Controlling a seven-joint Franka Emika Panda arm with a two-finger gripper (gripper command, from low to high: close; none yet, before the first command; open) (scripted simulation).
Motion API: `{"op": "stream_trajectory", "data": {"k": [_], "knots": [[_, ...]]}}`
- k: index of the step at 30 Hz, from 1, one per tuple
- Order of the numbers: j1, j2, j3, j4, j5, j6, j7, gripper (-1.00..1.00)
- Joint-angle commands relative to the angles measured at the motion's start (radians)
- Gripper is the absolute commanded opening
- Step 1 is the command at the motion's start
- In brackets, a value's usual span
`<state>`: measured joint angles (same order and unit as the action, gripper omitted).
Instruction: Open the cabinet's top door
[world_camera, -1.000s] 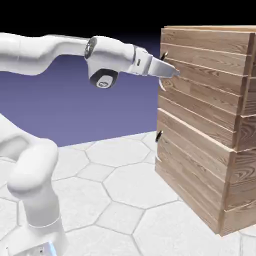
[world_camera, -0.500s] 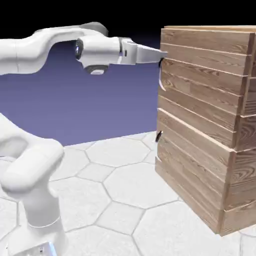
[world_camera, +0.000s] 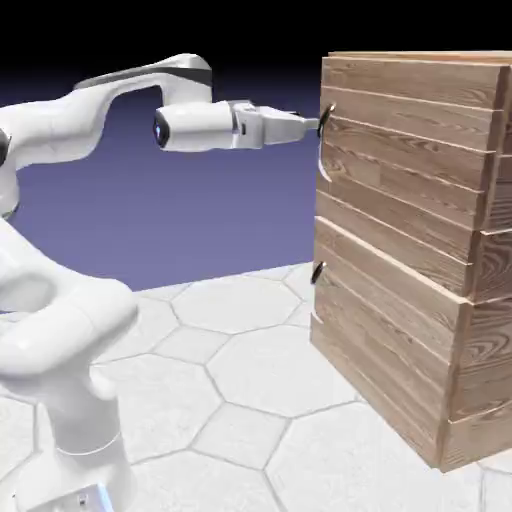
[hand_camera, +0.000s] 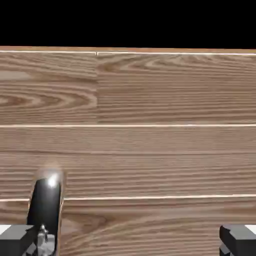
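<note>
The cabinet of light-brown planks fills the exterior view's right. Its top door is flush with the front, and its small dark handle sits near the upper left edge. My gripper reaches level toward that handle, with its tips right at it. In the hand view the planks of the top door fill the picture. The dark handle stands just inside the left fingertip. The right fingertip is far off to the side. The gripper is open, and nothing is clamped.
The lower door with its own small dark handle lies under the top one. My arm's base and elbow take up the lower left. The floor is tiled with white hexagons.
The hand has come down to the handle's height, and it has rolled and levelled out. The elbow has come down. The cabinet doors have not moved.
</note>
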<state>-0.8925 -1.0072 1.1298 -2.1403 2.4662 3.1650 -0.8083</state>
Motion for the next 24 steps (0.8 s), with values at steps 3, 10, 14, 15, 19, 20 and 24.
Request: {"op": "stream_trajectory", "data": {"k": [3, 10, 14, 15, 19, 20, 24], "knots": [[-0.048, -0.023, 0.060, 0.035, 0.131, 0.007, -0.082, 0.00], [-0.198, -0.024, 0.162, 0.144, 0.242, -0.006, -0.146, 0.00], [-0.259, -0.014, 0.191, 0.188, 0.243, -0.017, -0.143, -1.00], [-0.223, -0.014, 0.170, 0.152, 0.240, -0.039, -0.149, -1.00], [-0.078, -0.015, 0.082, 0.015, 0.221, -0.126, -0.169, -1.00], [-0.042, -0.016, 0.059, -0.018, 0.214, -0.146, -0.173, -1.00], [0.103, -0.021, -0.035, -0.144, 0.177, -0.221, -0.187, -1.00]]}}
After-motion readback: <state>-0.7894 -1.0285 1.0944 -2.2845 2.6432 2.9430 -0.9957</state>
